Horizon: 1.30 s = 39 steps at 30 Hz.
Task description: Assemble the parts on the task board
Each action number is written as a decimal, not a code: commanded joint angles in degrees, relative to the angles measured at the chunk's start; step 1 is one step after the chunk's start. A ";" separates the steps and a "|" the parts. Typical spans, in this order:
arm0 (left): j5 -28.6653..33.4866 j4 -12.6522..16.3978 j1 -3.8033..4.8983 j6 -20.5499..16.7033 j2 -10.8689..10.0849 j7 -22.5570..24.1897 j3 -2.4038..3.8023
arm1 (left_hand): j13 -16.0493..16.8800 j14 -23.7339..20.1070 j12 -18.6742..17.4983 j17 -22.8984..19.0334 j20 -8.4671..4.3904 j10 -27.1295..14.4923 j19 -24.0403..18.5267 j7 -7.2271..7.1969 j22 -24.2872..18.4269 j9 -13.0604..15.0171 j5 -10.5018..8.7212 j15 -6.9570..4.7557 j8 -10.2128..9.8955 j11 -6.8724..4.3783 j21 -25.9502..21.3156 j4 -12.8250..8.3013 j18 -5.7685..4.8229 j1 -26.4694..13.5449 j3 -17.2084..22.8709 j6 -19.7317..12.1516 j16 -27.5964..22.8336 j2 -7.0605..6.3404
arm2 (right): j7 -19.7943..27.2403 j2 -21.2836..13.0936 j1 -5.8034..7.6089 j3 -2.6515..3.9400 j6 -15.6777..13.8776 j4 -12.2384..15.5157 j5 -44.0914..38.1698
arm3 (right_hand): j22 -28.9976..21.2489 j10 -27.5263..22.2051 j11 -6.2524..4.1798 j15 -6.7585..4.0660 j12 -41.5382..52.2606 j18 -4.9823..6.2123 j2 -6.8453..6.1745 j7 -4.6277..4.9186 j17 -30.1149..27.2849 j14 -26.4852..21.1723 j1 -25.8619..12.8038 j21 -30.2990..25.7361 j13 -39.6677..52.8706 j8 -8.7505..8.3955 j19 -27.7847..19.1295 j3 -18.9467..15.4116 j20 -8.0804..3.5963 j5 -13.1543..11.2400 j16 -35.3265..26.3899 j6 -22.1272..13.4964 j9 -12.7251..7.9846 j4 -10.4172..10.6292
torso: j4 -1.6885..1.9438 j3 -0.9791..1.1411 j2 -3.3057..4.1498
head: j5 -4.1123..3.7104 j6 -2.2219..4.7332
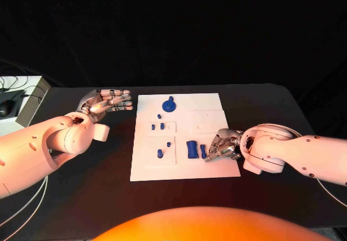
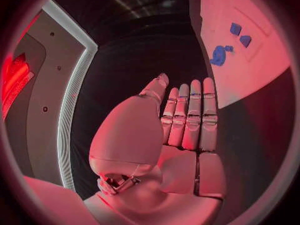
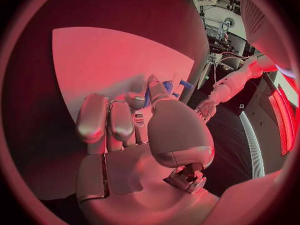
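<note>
The white task board (image 1: 217, 168) lies in the middle of the table. On it are a round blue part with a stem (image 1: 168, 105), several small blue pieces (image 1: 160, 125) in its left recesses, and a larger blue block (image 1: 192, 149). My right hand (image 1: 224, 145) is above the board's right side with its fingers curled. It pinches a small blue bar (image 1: 203, 149) between thumb and finger, just right of the block; the right wrist view shows blue (image 3: 149, 96) wedged there. My left hand (image 1: 110, 103) hovers left of the board's far corner, fingers straight and together, holding nothing (image 2: 187, 120).
A grey box with cables (image 1: 21, 98) sits at the table's far left edge. Bare black table (image 1: 87, 191) surrounds the board. The left wrist view shows the board's far end with the round part (image 2: 217, 56).
</note>
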 commanded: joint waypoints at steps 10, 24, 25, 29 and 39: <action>0.07 0.02 -0.04 1.19 0.05 0.09 0.03 | -0.03 -0.05 -0.01 0.09 -0.08 -0.23 0.29 0.07 -0.20 -0.01 0.05 0.01 0.02 0.06 0.09 0.42 -0.24 0.16 0.12 -0.26 0.23 -0.28 | 1.30 -0.51 -0.24 -0.01 -1.82 0.53 0.63 | 8.42 0.19 0.20 -0.19 -0.23 -1.13 -3.33 0.04 0.00 -0.01 -0.65 -0.26 0.04 0.67 2.68 1.09 -0.23 -0.49 -0.04 0.04 0.01 2.15 | -0.08 0.05 0.03 | 0.06 0.00; 0.10 -0.37 -0.09 1.41 0.17 0.38 0.03 | -0.03 -0.08 -0.01 0.08 -0.05 -0.27 0.27 0.07 -0.26 -0.01 0.04 0.03 0.02 0.09 0.08 0.44 -0.25 0.14 0.05 -0.31 0.23 -0.34 | 9.36 -2.91 -0.01 0.08 -6.86 1.48 6.01 | 7.84 -1.60 0.81 0.24 -2.25 -0.78 -7.45 0.86 -1.47 -0.26 -0.43 -3.26 -1.31 0.20 2.26 3.31 0.18 -0.05 -1.71 -1.21 -0.14 6.13 | -0.04 0.00 -0.08 | -0.10 0.14; 0.12 -0.42 -0.09 1.42 0.18 0.42 0.03 | -0.03 -0.08 -0.01 0.08 -0.05 -0.27 0.27 0.07 -0.26 -0.01 0.04 0.03 0.02 0.09 0.08 0.44 -0.25 0.14 0.05 -0.31 0.23 -0.34 | 10.30 -3.14 0.08 0.11 -7.33 1.55 6.60 | 7.84 -1.60 0.81 0.24 -2.25 -0.78 -7.45 0.86 -1.47 -0.26 -0.43 -3.26 -1.31 0.20 2.26 3.31 0.18 -0.05 -1.71 -1.21 -0.14 6.13 | -0.04 -0.03 -0.11 | -0.17 0.27; 0.55 -0.71 -0.10 1.37 0.33 0.72 0.03 | -0.03 -0.08 -0.01 0.08 -0.05 -0.27 0.27 0.06 -0.27 -0.01 0.04 0.03 0.02 0.08 0.07 0.44 -0.25 0.14 0.03 -0.31 0.23 -0.35 | 16.28 -3.76 0.77 0.19 -10.56 1.14 10.25 | 7.31 -2.32 1.02 0.36 -3.51 -0.52 -7.01 1.12 -2.83 -0.47 -0.30 -5.96 -2.45 -0.35 2.00 3.05 0.36 0.00 -3.31 -1.49 -0.52 6.54 | -0.04 -0.12 -0.18 | -0.23 0.72; 2.54 -2.62 -0.16 0.55 1.79 3.34 0.03 | -0.04 -0.38 -0.02 -0.03 0.10 0.33 -0.02 -0.60 -0.53 0.00 -0.04 0.09 0.08 -0.22 -0.16 0.70 -0.34 -0.11 -0.07 0.24 -0.09 -0.14 | 38.97 -0.24 2.03 0.65 -20.24 -8.05 29.60 | -5.87 -7.03 2.19 1.50 -13.45 1.71 -0.90 2.87 -15.64 -3.07 2.26 -45.06 -12.31 -3.09 -2.91 0.47 1.58 3.67 -21.25 -4.24 -2.06 0.48 | -0.06 -0.81 -1.26 | -0.08 3.09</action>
